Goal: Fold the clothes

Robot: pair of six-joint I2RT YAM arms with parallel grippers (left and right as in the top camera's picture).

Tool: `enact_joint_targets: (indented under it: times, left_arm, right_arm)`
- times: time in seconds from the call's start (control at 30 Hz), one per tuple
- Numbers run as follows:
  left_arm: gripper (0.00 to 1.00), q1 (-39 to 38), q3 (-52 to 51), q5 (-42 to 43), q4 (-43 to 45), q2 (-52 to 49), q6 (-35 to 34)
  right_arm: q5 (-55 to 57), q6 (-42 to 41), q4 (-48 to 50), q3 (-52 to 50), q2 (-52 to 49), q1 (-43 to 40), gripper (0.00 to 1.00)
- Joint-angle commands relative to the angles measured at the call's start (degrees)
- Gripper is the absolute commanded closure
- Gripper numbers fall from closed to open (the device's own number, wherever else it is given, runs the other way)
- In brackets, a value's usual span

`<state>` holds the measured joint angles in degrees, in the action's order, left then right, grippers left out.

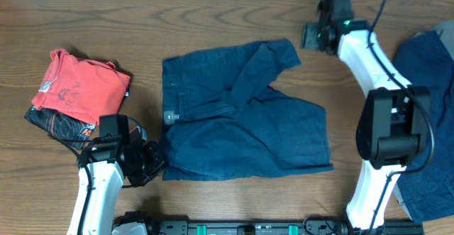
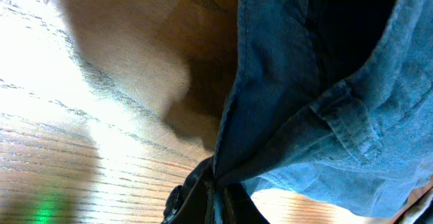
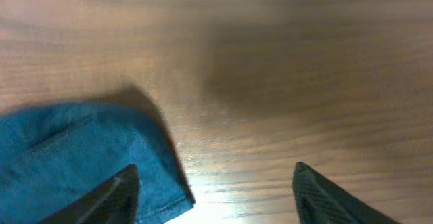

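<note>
The navy shorts (image 1: 241, 114) lie spread on the wooden table in the overhead view, one leg folded up toward the back right. My left gripper (image 1: 152, 162) is at their front left corner and is shut on the waistband edge; in the left wrist view the cloth (image 2: 318, 95) is lifted out of the jaws (image 2: 215, 183), with a belt loop showing. My right gripper (image 1: 312, 35) is open and empty just right of the back leg's corner (image 3: 81, 156), above bare table (image 3: 270, 82).
A red-orange T-shirt (image 1: 81, 86) lies on a black garment with orange print (image 1: 53, 123) at the left. More navy clothes (image 1: 429, 121) are heaped at the right edge. The right arm's base (image 1: 390, 128) stands between them and the shorts.
</note>
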<state>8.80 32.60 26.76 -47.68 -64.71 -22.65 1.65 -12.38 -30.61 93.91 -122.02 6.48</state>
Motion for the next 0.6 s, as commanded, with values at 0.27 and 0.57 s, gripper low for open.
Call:
enact_joint_targets:
  times: [0.27,0.57]
  left_arm:
    - [0.94,0.24,0.02,-0.28,0.04,0.42,-0.31]
    - [0.94,0.24,0.02,-0.28,0.04,0.42,-0.31]
  right_arm:
    - [-1.03,3.28,14.4,-13.9,-0.94,4.24,0.2]
    - [-1.16,3.28,17.81,-16.13,-2.19,4.79,0.48]
